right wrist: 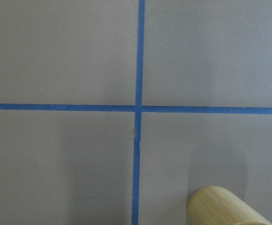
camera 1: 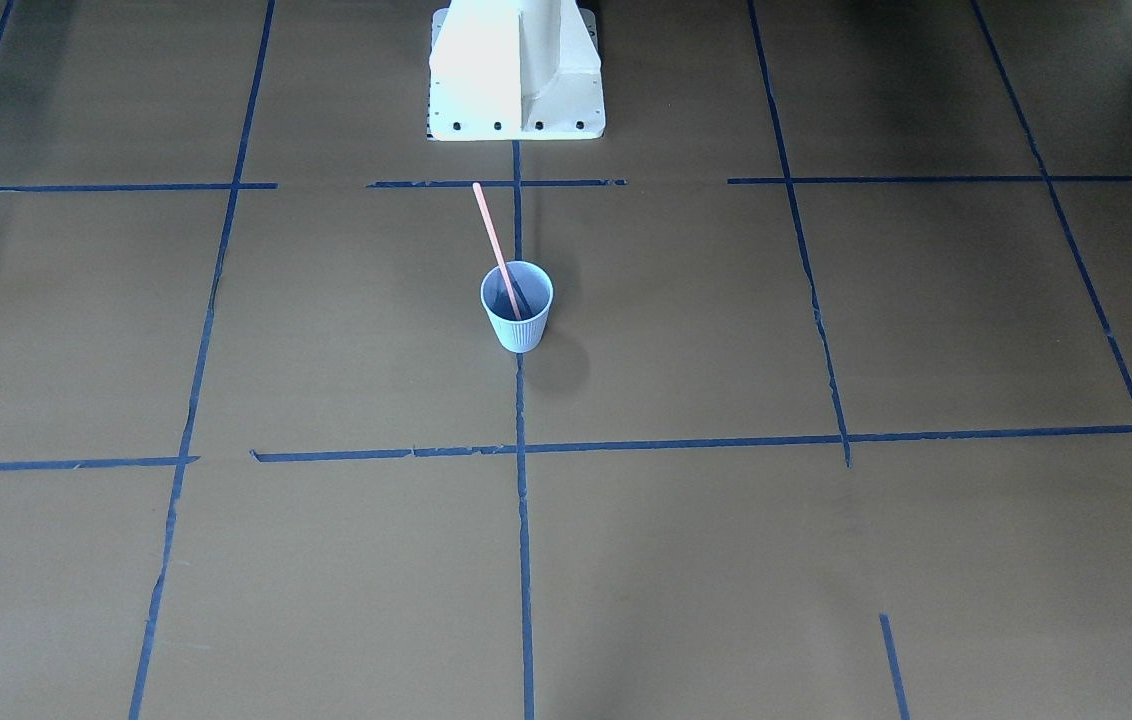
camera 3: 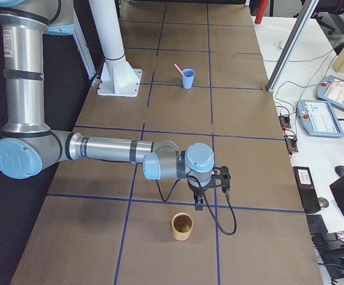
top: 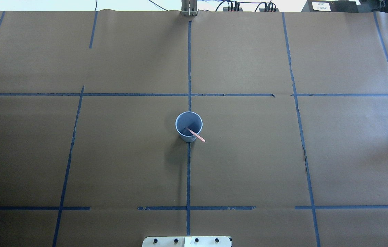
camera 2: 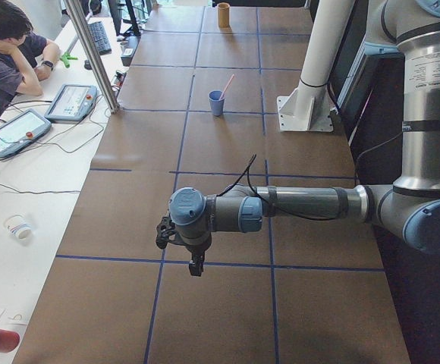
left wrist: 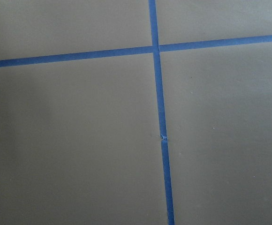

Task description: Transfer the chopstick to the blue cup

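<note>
Evidently the slim pink plastic chopstick (camera 1: 496,250) stands inside the ribbed light-blue paper cup (camera 1: 517,315), near the middle of the brown paper-covered desk (camera 1: 826,550) on its central blue tape line. Its lower end sits down in the cup. Its shaft leans on the rim, and the free upper part slants out toward the robot's base. Judged from that, the transfer looks done.

The chopstick appears light, stiff and smooth, and it is thin enough to pivot or slide in a loose pinch. If it had to be taken again, the best hold would probably be on the exposed shaft above the rim, squeezed across its width. The cup also looks light and likely to tip, so any pull should follow the stick's slant rather than lever against the rim.

Both arms are well apart from the cup, one at each end of the desk. The left arm's fingers (camera 2: 196,267) hang over bare desk and show only in the left side view. The right arm's fingers (camera 3: 199,205) hover just beside a short tan wooden cup (camera 3: 182,226) and show only in the right side view. The wrist cameras show no fingers at all. How far either pair is open cannot be told, but neither holds anything.
</note>
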